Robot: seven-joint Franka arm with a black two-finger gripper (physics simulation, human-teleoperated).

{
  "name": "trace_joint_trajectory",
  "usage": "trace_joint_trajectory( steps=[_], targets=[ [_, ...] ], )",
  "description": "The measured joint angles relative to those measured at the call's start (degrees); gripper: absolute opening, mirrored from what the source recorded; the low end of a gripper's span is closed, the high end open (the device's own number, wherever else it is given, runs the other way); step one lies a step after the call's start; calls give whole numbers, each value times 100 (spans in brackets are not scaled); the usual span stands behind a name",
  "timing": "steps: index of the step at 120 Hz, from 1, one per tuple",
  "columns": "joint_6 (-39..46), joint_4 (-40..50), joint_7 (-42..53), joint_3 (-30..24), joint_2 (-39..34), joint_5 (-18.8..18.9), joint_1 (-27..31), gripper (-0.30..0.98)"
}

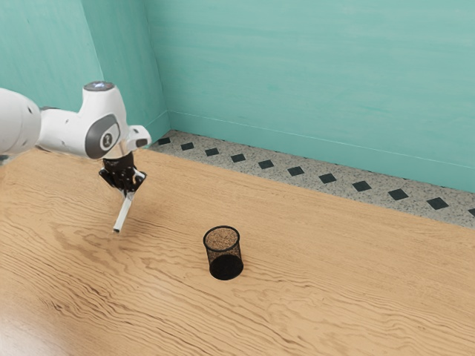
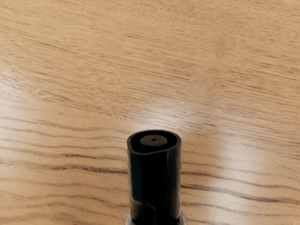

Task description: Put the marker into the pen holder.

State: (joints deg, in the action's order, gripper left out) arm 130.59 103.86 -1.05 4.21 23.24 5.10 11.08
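My black gripper [image 1: 128, 193] is shut on the white marker [image 1: 123, 215], toward the exterior view's left. The marker hangs tilted below the gripper, its dark end uppermost, and seems to be held above the table. In the wrist view the marker's black end shows over the wood. The pen holder [image 1: 224, 254], a black mesh cup, stands upright on the table, apart from the marker and farther toward the exterior view's right.
The wooden table [image 1: 334, 282] lies under the arm and the cup. Behind its far edge run a patterned floor strip [image 1: 297, 171] and a teal wall [image 1: 312, 81].
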Motion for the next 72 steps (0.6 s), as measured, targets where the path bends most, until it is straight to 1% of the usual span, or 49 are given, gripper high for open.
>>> trace_joint_trajectory(
  steps=[4,8,14,24,31,40,50,60,72],
  targets=[
    [47,81,-10,-72,-201,71,-12,-10],
    [185,346,-25,-139,-471,174,-22,-10],
    [540,801,-47,-319,-910,413,-23,-10],
    [1425,1469,-81,-574,-1383,826,-43,-10],
    [2101,1765,-110,-732,-1560,1014,-49,-10],
    [2826,2102,-156,-996,-1912,1094,-79,-10],
    [3371,2615,-240,-1361,-2504,1118,-102,-10],
    [3710,3126,-412,-1661,-2996,1128,-187,-10],
    [3915,3587,-695,-1819,-3412,1139,-282,-10]
  ],
)
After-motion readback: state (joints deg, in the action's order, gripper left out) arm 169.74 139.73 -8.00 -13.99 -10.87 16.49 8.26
